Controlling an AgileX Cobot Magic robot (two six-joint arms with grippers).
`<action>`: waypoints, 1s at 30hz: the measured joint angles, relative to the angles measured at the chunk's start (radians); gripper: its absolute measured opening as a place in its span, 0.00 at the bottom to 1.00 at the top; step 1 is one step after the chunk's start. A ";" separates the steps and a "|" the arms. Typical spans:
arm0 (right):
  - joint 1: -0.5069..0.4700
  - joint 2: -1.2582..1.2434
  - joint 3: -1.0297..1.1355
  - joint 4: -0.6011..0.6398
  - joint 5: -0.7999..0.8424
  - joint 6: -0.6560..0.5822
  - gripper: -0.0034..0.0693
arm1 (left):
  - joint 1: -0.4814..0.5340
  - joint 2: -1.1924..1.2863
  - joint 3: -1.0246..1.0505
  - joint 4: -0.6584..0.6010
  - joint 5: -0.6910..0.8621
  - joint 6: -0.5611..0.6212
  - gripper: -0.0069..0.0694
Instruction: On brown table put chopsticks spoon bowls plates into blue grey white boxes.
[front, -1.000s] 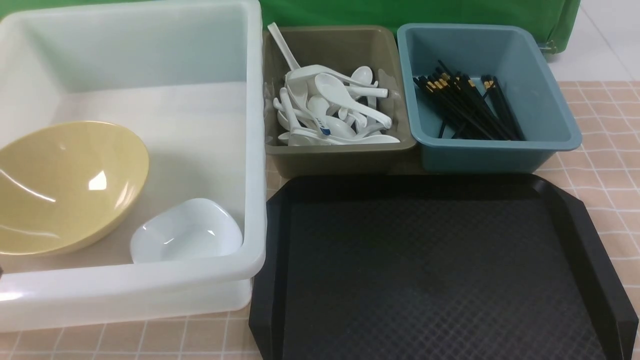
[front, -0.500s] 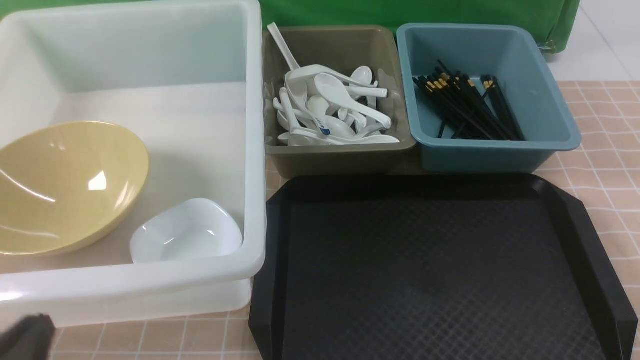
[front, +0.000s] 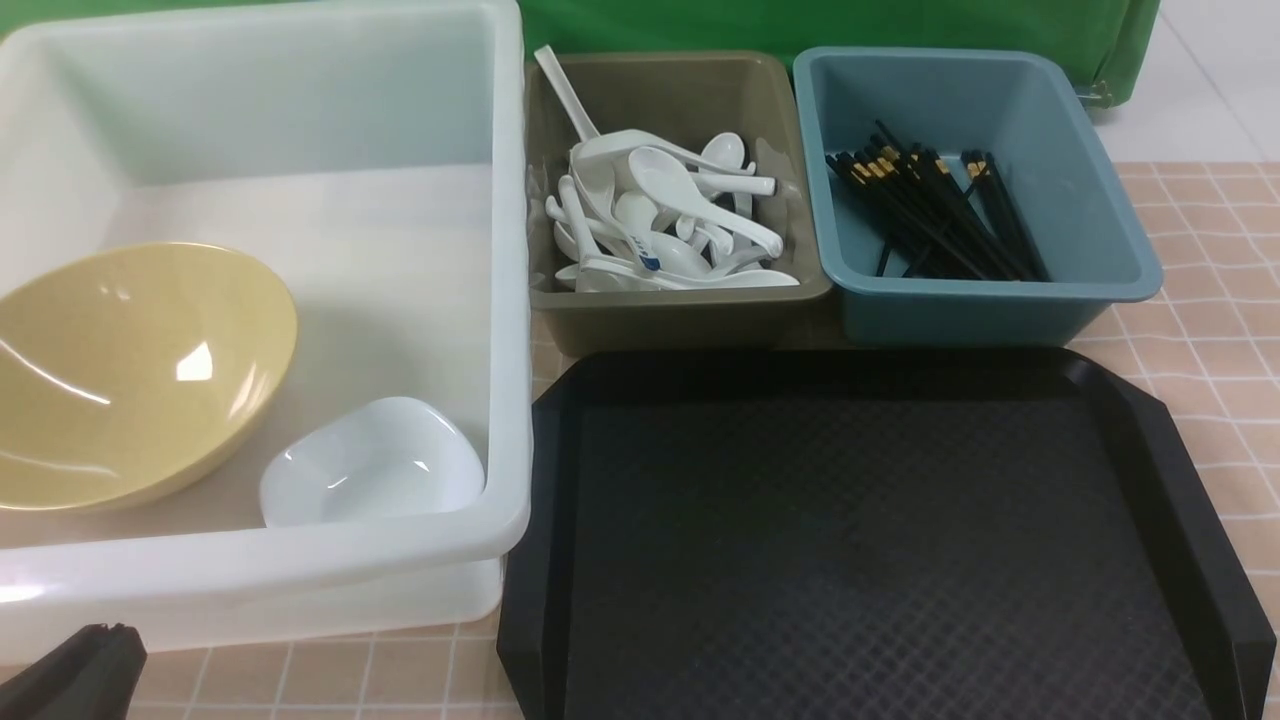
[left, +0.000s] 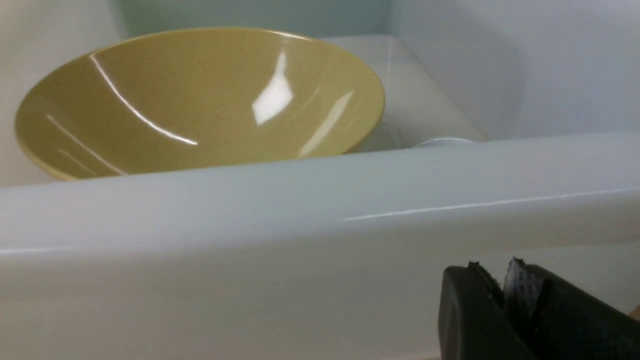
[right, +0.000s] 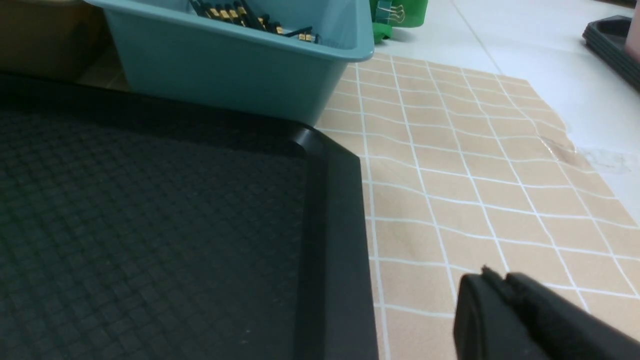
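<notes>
The brown desk (front: 1215, 300) looks sorted: we judge the tray (front: 860, 540) cleared (nothing left to box). Our left claw (left: 505, 280) and right claw (right: 500, 280) are pinched narrow, empty; now we stay still.

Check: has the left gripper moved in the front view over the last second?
Yes. The left gripper has come into view at the bottom left, lowering beside the white tub, which stayed put.

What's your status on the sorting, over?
Left gripper jaws shut, empty, outside the white tub. Right gripper shut, empty, over the table. Bowls in tub, spoons in grey bin, chopsticks in blue bin. Tray bare.
</notes>
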 joint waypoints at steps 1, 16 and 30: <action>0.000 0.000 0.000 0.000 0.000 0.000 0.17 | 0.001 0.000 0.000 0.006 0.000 -0.014 0.17; 0.000 0.000 0.000 0.000 0.000 0.000 0.18 | 0.006 0.000 0.000 0.023 0.004 -0.203 0.09; 0.000 0.000 0.000 0.000 0.000 0.000 0.20 | 0.006 0.000 0.000 0.023 0.007 -0.203 0.09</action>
